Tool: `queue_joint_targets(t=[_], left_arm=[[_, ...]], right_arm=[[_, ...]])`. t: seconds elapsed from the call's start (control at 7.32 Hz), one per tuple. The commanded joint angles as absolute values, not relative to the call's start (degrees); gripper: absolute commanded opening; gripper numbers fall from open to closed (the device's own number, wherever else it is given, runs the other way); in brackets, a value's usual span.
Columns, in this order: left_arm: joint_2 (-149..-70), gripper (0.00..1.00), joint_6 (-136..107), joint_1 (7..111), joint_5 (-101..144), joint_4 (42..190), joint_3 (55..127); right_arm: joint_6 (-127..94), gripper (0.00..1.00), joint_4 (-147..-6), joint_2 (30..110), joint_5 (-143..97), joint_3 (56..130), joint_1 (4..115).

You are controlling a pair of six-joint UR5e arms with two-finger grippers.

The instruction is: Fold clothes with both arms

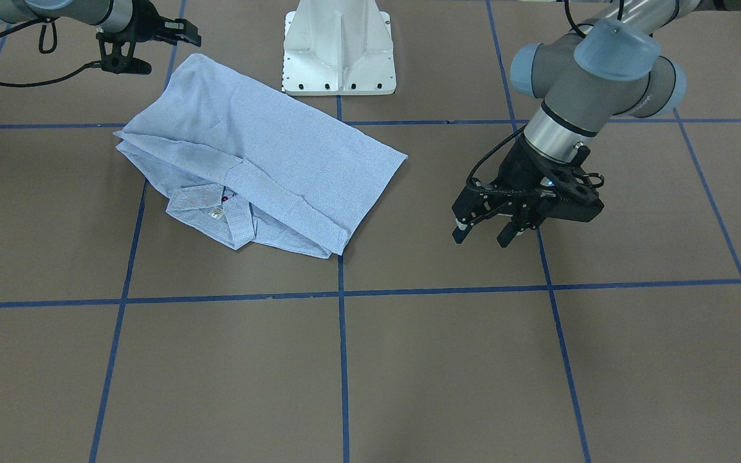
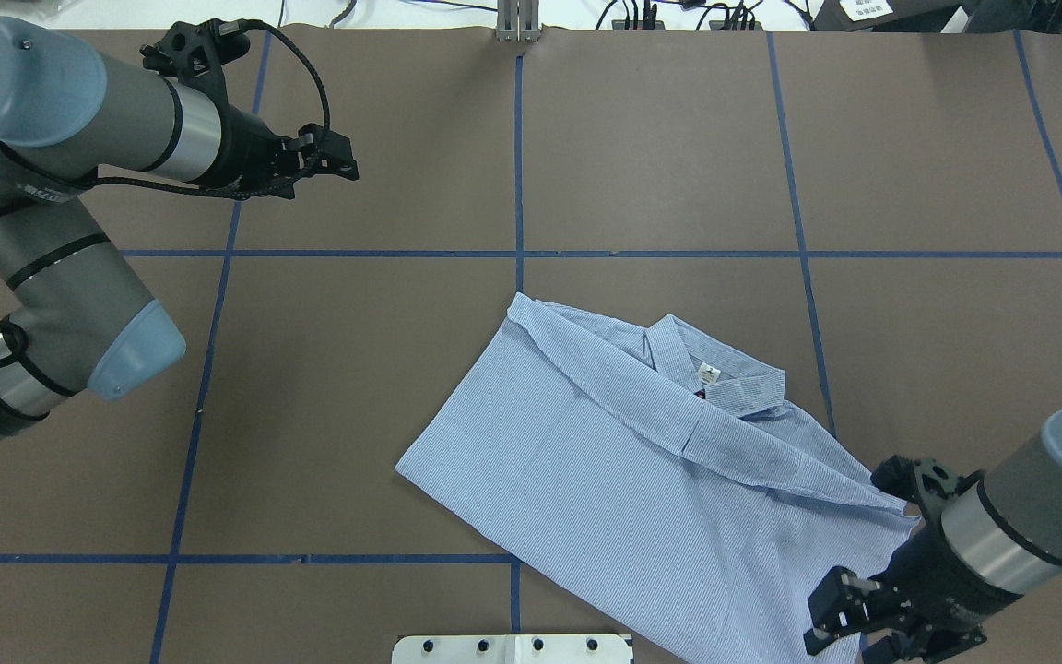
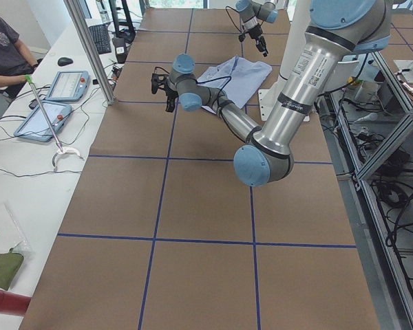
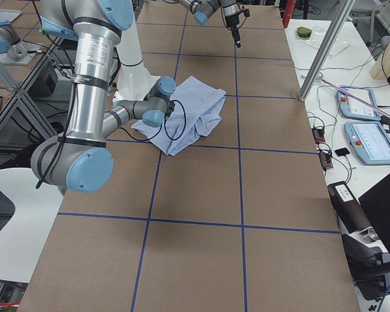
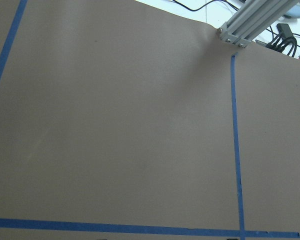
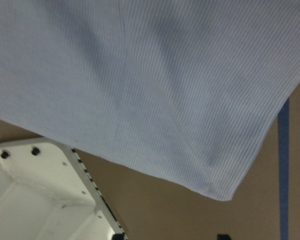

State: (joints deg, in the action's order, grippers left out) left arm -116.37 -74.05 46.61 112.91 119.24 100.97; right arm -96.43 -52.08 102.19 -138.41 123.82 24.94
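Note:
The light blue striped shirt lies folded on the brown table, collar and white label facing up. In the overhead view the shirt sits right of centre. My right gripper hovers open at the shirt's corner nearest the robot, holding nothing; from overhead it shows at the bottom right, beside the cloth's edge. The right wrist view shows the shirt below it. My left gripper stands open over bare table, well clear of the shirt; from overhead it is at the upper left.
The white pedestal base stands just behind the shirt. Blue tape lines grid the table. An aluminium post rises at the far table edge. A person sits at a side desk with tablets.

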Motion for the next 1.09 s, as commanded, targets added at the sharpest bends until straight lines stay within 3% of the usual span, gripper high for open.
queue_joint_targets(t=[0.0,0.41,0.96], left_arm=[[-113.99,0.99,-79.84,39.94,112.77,115.06,106.95],[-113.91,0.99,-97.51,26.33,104.72,114.44,106.70],[-115.14,0.96,-103.71,17.33,99.50,106.17,105.39]], right_arm=[[-94.49,1.00,-48.70,101.43,-138.43,123.66,35.20],[-83.67,1.00,-48.25,98.03,-137.99,123.23,46.82],[-83.58,1.00,-48.25,94.49,-137.73,121.73,49.13]])
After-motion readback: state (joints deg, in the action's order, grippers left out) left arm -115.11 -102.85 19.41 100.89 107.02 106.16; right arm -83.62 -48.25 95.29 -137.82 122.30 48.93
